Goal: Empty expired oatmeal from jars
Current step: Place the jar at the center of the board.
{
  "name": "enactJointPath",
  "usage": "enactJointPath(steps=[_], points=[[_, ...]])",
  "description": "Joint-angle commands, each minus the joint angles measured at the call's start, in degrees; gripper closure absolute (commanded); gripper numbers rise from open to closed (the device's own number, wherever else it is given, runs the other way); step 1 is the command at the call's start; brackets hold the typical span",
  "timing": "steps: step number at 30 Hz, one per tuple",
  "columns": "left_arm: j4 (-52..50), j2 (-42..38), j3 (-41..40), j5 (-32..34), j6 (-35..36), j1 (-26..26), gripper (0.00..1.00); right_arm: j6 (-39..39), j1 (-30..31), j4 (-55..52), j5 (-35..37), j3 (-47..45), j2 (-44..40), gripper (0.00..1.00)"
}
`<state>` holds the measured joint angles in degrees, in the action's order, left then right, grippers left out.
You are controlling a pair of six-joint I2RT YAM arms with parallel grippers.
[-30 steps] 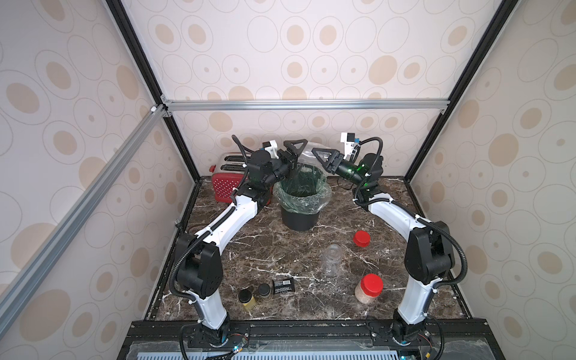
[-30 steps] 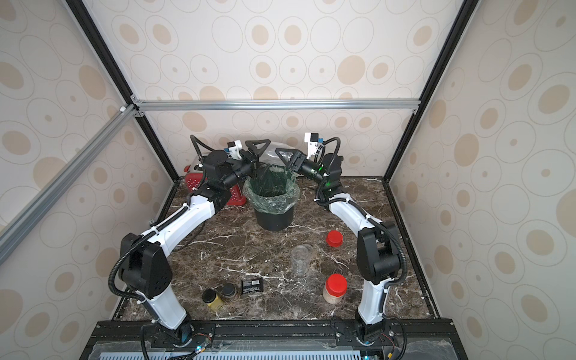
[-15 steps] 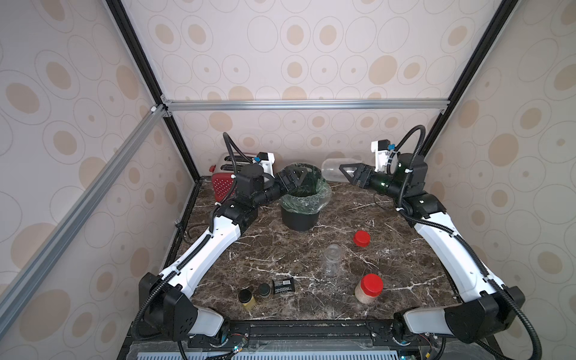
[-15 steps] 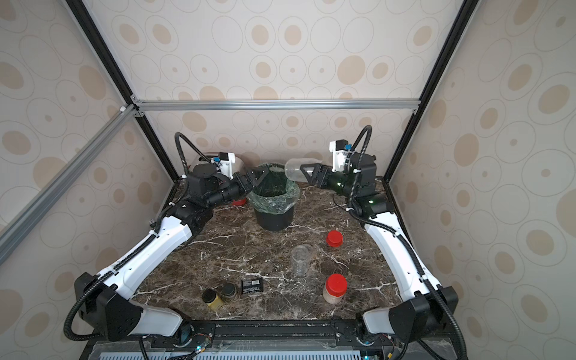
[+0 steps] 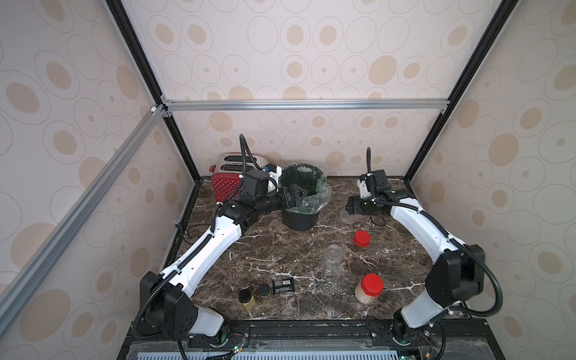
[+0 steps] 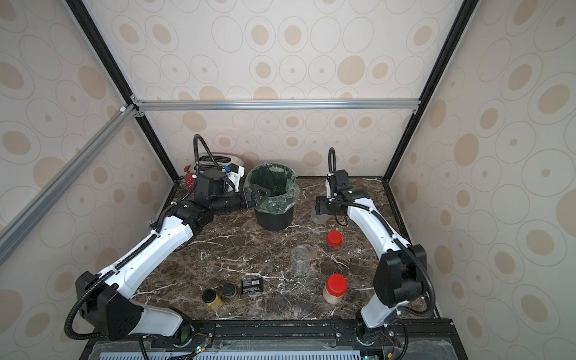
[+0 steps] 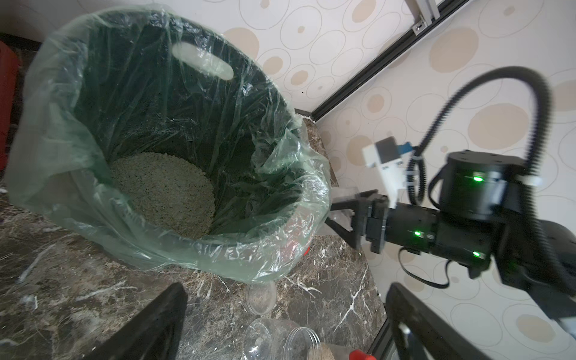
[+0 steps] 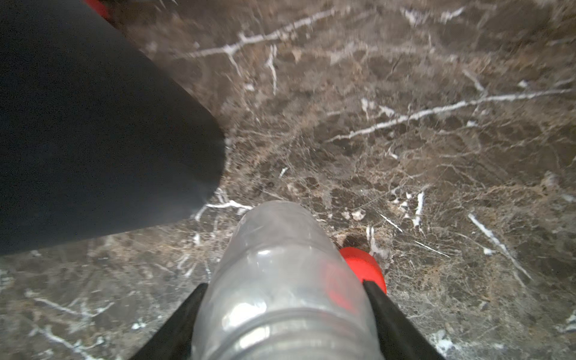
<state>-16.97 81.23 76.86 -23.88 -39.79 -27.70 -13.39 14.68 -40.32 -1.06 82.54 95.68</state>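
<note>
Oatmeal already lies in the bin; your right tool grips an emptied jar beside it; your left tool hangs open at the rim; another empty jar stands mid-table; one red-lidded jar still looks full.

The table looks like smooth dark stone. At twelve o'clock, the bin is dull black plastic, lined with a thin, crinkly, shiny green bag. The middle jar is clear plastic. The lid at five o'clock is smooth red.
</note>
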Motion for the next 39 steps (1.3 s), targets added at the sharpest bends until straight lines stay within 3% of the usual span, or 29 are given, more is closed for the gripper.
enactJointPath(steps=[1,14,26,39], points=[[-1.66,0.28,1.88,-0.12,2.77,-0.20,0.01,2.94,0.25,-3.70,4.17,3.24,4.03,0.44],[-1.85,1.61,1.98,0.67,3.65,-0.22,0.01,6.02,0.47,-3.12,10.65,9.61,13.95,0.39],[-2.01,1.34,2.15,0.85,4.34,-0.16,0.01,6.30,0.53,-0.93,10.04,10.20,16.97,0.35],[-2.64,0.97,2.15,1.81,5.08,-0.18,0.01,9.08,0.50,-1.68,9.76,10.07,14.96,0.03]])
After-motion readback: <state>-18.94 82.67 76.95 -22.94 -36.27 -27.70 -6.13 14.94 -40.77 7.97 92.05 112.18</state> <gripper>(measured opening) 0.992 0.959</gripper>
